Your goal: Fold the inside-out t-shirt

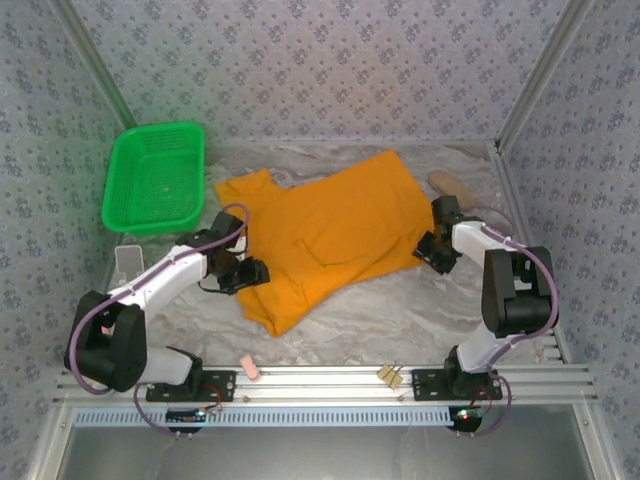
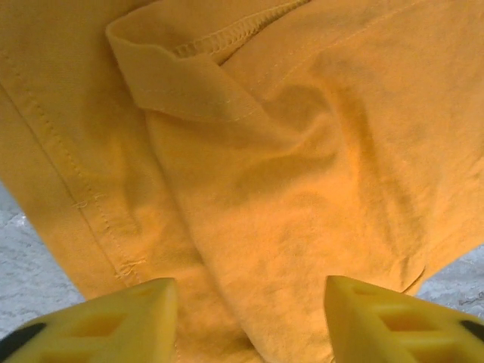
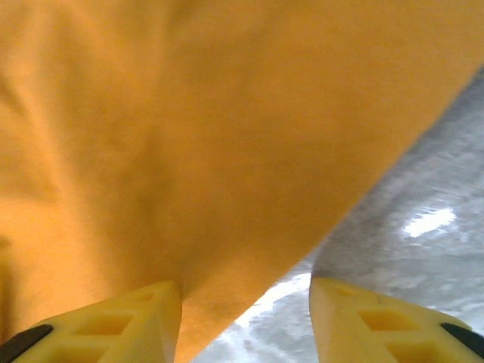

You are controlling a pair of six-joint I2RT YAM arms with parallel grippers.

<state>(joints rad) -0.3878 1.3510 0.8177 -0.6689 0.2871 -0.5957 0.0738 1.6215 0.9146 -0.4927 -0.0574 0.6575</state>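
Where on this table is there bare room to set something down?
Widest bare patch: the table between the near edge of the t-shirt and the front rail. A narrower strip lies behind the shirt, right of the green basket. Crowded: the shirt's left and right edges, where the left claw and right claw sit.

A green plastic basket [image 1: 155, 180] is sitting beyond the left jaws, off to their left. A small white stand [image 1: 127, 262] is standing left of them. A tan object [image 1: 450, 183] is lying just beyond the right jaws. A pink piece [image 1: 250, 369] and brass-coloured clips [image 1: 390, 376] are resting on the rail [image 1: 320, 392], nearer than both jaws.
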